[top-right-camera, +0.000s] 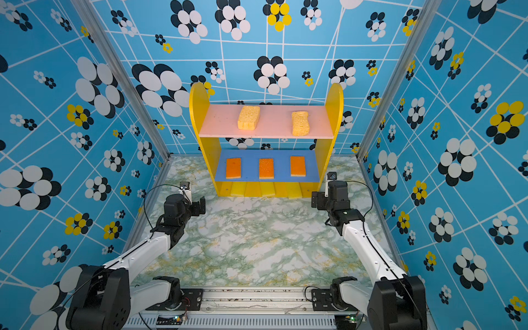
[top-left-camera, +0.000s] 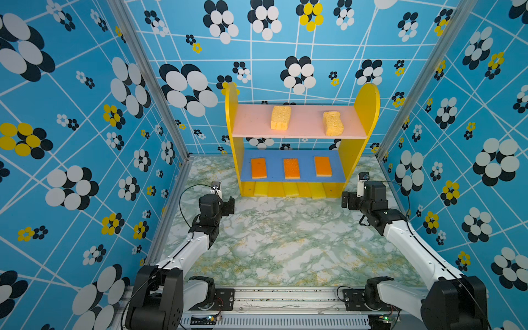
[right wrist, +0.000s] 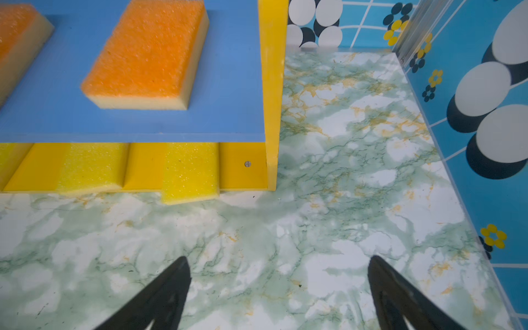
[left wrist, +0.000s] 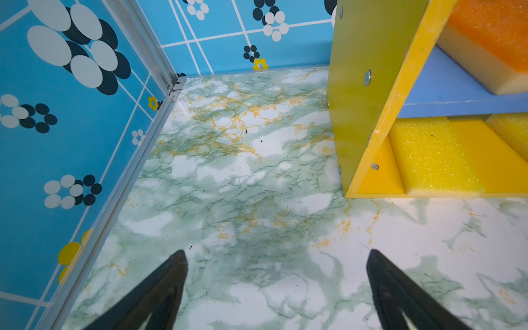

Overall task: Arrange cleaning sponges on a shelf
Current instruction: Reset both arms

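Note:
The shelf (top-left-camera: pixel 367 100) (top-right-camera: pixel 334 100) stands at the back of the table. Two tan porous cleaning sponges (top-left-camera: pixel 280 117) (top-left-camera: pixel 333 123) lie on its pink top board. Three orange sponges (top-left-camera: pixel 259 168) (top-left-camera: pixel 291 168) (top-left-camera: pixel 323 166) lie in a row on the blue middle board. Three yellow sponges (top-left-camera: pixel 261 189) (top-left-camera: pixel 291 190) (top-left-camera: pixel 317 191) sit on the yellow base, and the rightmost (right wrist: pixel 190 171) sticks out past its front edge. My left gripper (top-left-camera: pixel 226 204) (left wrist: pixel 277 254) hovers open and empty before the shelf's left foot. My right gripper (top-left-camera: pixel 349 200) (right wrist: pixel 278 260) is open and empty by the right foot.
Blue flower-patterned walls (top-left-camera: pixel 85 143) with aluminium corner posts (top-left-camera: pixel 160 94) close in the marbled tabletop (top-left-camera: pixel 285 243) on three sides. A metal rail (top-left-camera: pixel 285 297) carrying both arm bases runs along the front edge.

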Controlling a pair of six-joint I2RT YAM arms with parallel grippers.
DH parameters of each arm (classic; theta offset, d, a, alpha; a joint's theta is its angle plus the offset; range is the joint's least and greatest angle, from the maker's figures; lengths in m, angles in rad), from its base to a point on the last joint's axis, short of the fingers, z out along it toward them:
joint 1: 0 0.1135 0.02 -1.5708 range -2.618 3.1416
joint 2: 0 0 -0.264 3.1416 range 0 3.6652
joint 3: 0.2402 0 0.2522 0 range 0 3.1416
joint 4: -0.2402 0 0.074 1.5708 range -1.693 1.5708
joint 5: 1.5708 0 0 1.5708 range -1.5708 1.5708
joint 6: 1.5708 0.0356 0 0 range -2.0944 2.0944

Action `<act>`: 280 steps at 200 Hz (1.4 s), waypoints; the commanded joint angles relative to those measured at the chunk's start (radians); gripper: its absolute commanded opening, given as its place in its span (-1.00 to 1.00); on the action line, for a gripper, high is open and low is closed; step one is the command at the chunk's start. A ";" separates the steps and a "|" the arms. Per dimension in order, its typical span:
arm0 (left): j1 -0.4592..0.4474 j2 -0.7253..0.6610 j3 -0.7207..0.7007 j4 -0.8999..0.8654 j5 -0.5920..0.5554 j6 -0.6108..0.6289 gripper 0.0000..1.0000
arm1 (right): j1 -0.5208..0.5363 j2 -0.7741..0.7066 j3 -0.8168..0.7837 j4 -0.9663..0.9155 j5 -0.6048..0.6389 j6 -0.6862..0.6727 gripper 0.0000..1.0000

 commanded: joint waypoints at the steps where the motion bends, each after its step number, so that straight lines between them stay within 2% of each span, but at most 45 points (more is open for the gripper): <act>1: 0.018 0.025 -0.004 0.099 0.027 -0.010 0.98 | -0.037 0.037 -0.025 0.175 -0.016 0.016 0.99; 28: 0.037 0.083 -0.018 0.151 0.037 -0.021 0.98 | -0.037 0.073 -0.111 0.338 -0.010 -0.008 0.99; 67: 0.064 0.171 -0.092 0.359 0.082 -0.045 0.98 | -0.037 0.120 -0.196 0.502 0.036 -0.041 0.99; 89: 0.064 0.200 -0.068 0.338 0.107 -0.033 0.98 | -0.039 0.146 -0.253 0.619 0.049 -0.054 0.99; 124: 0.066 0.269 -0.118 0.507 0.143 -0.008 0.98 | -0.039 0.206 -0.335 0.826 0.035 -0.065 0.98; 181: 0.067 0.338 -0.124 0.569 0.182 0.010 0.98 | -0.038 0.316 -0.397 1.055 0.040 -0.092 0.99; 196: 0.067 0.350 -0.140 0.613 0.172 0.008 0.98 | -0.042 0.334 -0.404 1.076 0.056 -0.080 0.99; 233: 0.083 0.347 -0.109 0.549 0.159 -0.021 0.98 | -0.047 0.385 -0.419 1.157 0.061 -0.072 0.98; 280: 0.088 0.349 -0.111 0.559 0.129 -0.036 0.98 | -0.052 0.380 -0.406 1.120 0.057 -0.063 0.99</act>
